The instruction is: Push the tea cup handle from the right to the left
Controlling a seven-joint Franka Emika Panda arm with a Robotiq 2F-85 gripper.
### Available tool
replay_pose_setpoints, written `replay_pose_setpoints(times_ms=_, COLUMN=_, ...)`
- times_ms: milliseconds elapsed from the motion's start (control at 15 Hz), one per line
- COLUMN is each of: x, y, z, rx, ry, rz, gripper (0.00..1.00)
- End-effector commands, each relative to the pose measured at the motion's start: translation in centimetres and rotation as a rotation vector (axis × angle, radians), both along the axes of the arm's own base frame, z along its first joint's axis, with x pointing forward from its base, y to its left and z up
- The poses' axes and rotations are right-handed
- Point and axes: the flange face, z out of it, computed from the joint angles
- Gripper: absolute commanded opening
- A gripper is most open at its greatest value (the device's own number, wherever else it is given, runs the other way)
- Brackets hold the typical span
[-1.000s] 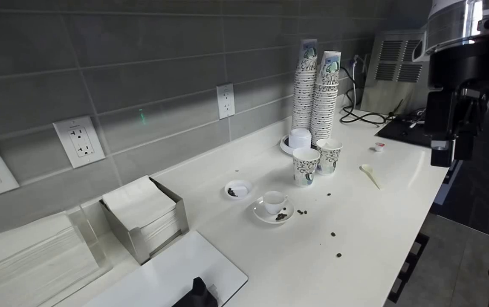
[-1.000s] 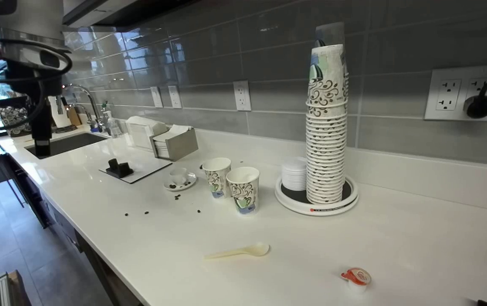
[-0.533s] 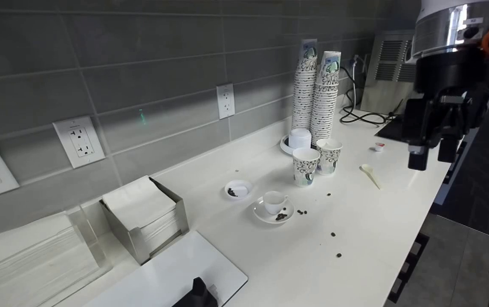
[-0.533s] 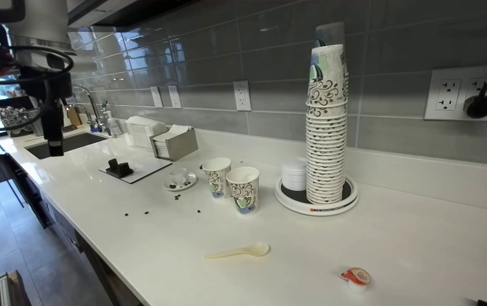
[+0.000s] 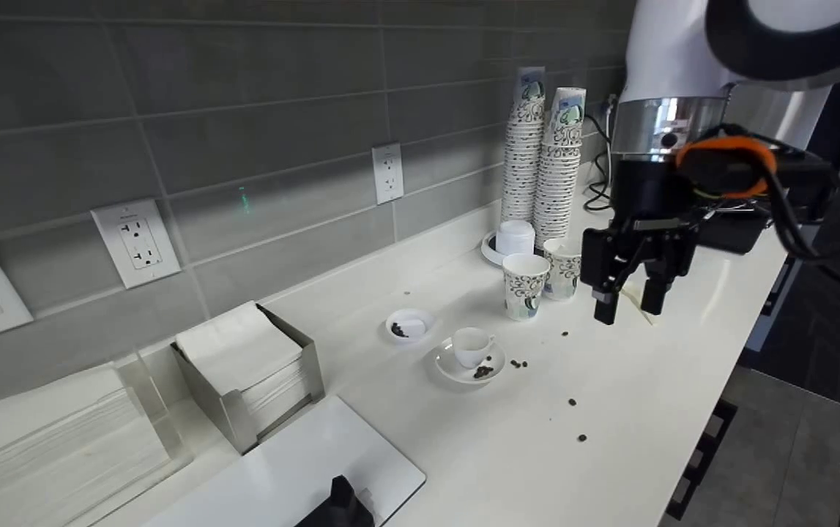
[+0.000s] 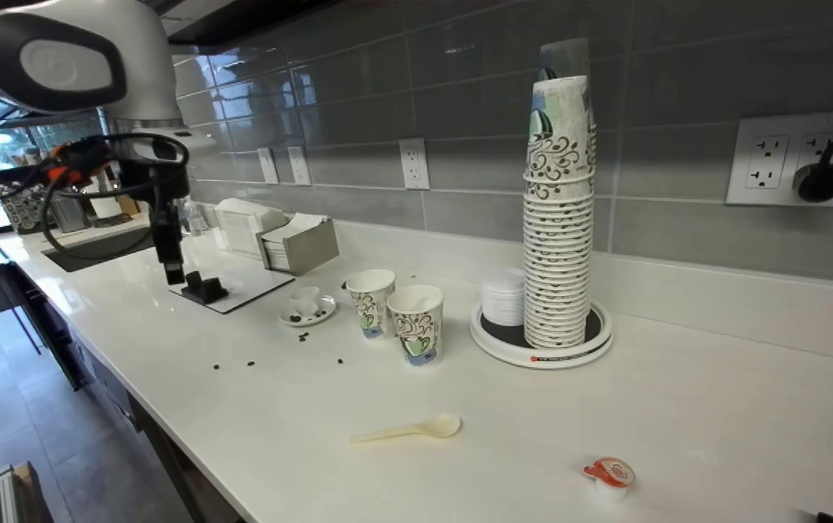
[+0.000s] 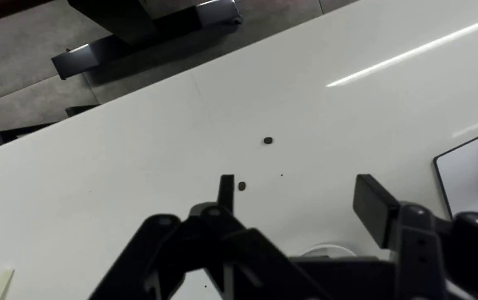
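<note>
The white tea cup (image 5: 469, 350) stands upright on its saucer (image 5: 449, 371), with dark beans beside it. Its small handle (image 5: 491, 341) points right, toward the gripper side, in that exterior view. The cup also shows in an exterior view (image 6: 306, 299), where the handle cannot be made out. My gripper (image 5: 629, 309) hangs above the counter, right of the cup and apart from it. In the wrist view the gripper (image 7: 295, 179) has its fingers wide apart with nothing between them. A curved white rim, apparently the saucer (image 7: 328, 246), shows there; the gripper hides the rest.
Paper cups (image 5: 524, 289) stand behind the cup, with tall cup stacks (image 5: 555, 183) farther back. A small dish (image 5: 410, 325) and napkin holder (image 5: 258, 380) are near the wall. A spoon (image 6: 416, 428), loose beans (image 7: 267, 140) and a board with a black object (image 6: 203, 288) lie on the counter.
My gripper has moved left and down toward the cup in an exterior view, and right and slightly down where the arm enters from the left. The cup and saucer have not moved.
</note>
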Motion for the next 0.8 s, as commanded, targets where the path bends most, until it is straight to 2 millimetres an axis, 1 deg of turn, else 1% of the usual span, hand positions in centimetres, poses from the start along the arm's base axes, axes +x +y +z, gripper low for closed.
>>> replay_pose_setpoints(times_ms=0, x=4.5, y=0.2, z=-2.7, rx=0.039, ry=0.017, rz=0.050, gripper=0.45)
replay_pose_setpoints(times_ms=133, x=6.4, y=0.0, z=-4.5, rx=0.047, ry=0.024, rz=0.076, gripper=0.30)
replay_pose_setpoints(times_ms=200, x=7.5, y=-0.6, z=-5.5, rx=0.042, ry=0.025, rz=0.077, gripper=0.24)
replay_pose_setpoints(times_ms=400, x=9.9, y=-2.3, z=-7.5, rx=0.063, ry=0.028, rz=0.072, gripper=0.02)
replay_pose_setpoints(times_ms=667, x=12.9, y=-3.8, z=-9.5, rx=0.101, ry=-0.002, rz=0.100, gripper=0.00)
replay_pose_setpoints(times_ms=733, x=11.0, y=-3.6, z=-8.8, rx=0.067, ry=0.013, rz=0.082, gripper=0.01)
